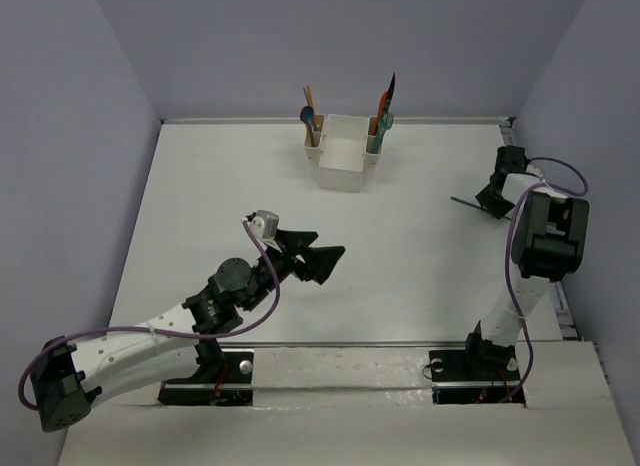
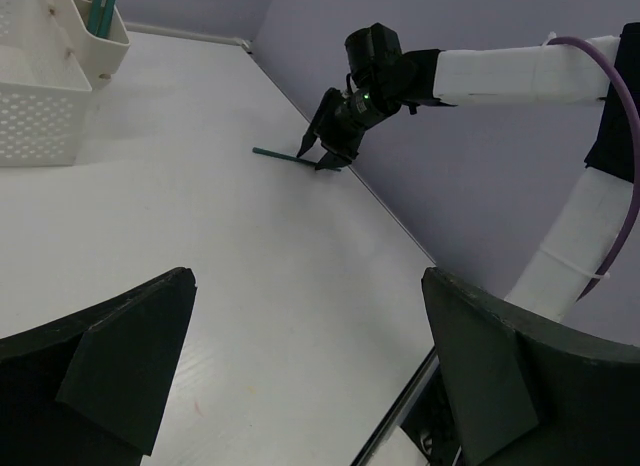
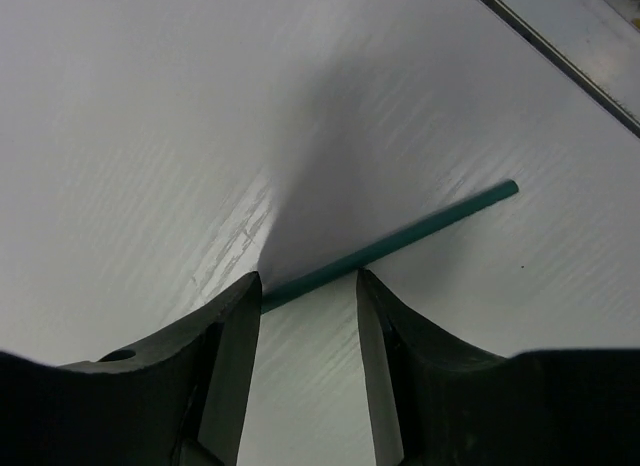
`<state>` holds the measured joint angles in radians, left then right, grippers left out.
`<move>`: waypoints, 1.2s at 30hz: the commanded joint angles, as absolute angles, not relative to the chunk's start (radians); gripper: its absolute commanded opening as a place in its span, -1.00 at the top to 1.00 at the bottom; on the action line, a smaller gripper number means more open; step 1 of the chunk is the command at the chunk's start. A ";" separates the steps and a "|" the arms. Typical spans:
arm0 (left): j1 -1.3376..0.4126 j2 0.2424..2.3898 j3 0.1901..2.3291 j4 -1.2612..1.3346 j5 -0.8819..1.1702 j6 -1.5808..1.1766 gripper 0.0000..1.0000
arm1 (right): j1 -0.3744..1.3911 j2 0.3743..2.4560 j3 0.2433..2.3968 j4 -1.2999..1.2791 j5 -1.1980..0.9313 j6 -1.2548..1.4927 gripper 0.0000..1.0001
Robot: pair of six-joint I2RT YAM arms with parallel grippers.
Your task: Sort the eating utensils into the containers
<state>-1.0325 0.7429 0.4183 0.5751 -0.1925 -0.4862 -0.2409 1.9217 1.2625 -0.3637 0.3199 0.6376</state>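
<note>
**Operator:** Which step is in hand?

**Technician:** Pick-up of one utensil. The teal chopstick lies flat on the table, well to the right of the white caddy and nearer the arm bases than it is. The right gripper is lowered onto it. The caddy's two narrow side compartments already hold several utensils standing upright.

**Operator:** State of the right fingers?

**Technician:** Apart, not clamped. The chopstick crosses the gap between them at a slant. Whether either pad touches it cannot be told.

**Operator:** Pose of that arm?

**Technician:** Reaching away from its base, with the wrist pitched down so the fingertips meet the table to the right of the caddy.

**Operator:** And the other arm?

**Technician:** The left gripper is held high over the table on the near side of the caddy. Its fingers are spread wide and hold nothing.

**Operator:** What does the next move call for?

**Technician:** Judged from the task:
1. Close the right fingers on the chopstick. It is thin and lies flat, so it may roll or slip from the pads.
2. Lift it and carry it left toward the caddy.
3. Release it into a side compartment.
</note>
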 commanded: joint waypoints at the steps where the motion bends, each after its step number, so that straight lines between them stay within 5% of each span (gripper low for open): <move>1: -1.037 0.745 0.408 0.644 -0.198 -0.479 -0.98 | -0.229 1.960 1.333 -0.423 0.282 0.526 0.09; 15: -1.037 0.773 0.413 0.658 -0.206 -0.485 -0.98 | -0.153 2.054 1.405 -0.463 0.267 0.390 0.53; 21: -1.037 0.787 0.417 0.658 -0.201 -0.485 -0.98 | -0.129 2.075 1.411 -0.472 0.279 0.362 0.55; 24: -1.037 0.787 0.417 0.658 -0.202 -0.485 -0.98 | -0.129 2.098 1.420 -0.485 0.281 0.367 0.35; 30: -1.037 0.811 0.429 0.649 -0.203 -0.482 -0.98 | -0.129 2.086 1.404 -0.465 0.253 0.362 0.97; 36: -1.037 0.851 0.468 0.632 -0.196 -0.477 -0.98 | -0.117 1.903 1.252 -0.264 0.154 0.345 1.00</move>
<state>-1.0325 0.8394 0.4191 0.6006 -0.1959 -0.4866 -0.1337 2.0037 1.3628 -0.3588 0.2531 0.3573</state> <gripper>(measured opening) 0.988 0.029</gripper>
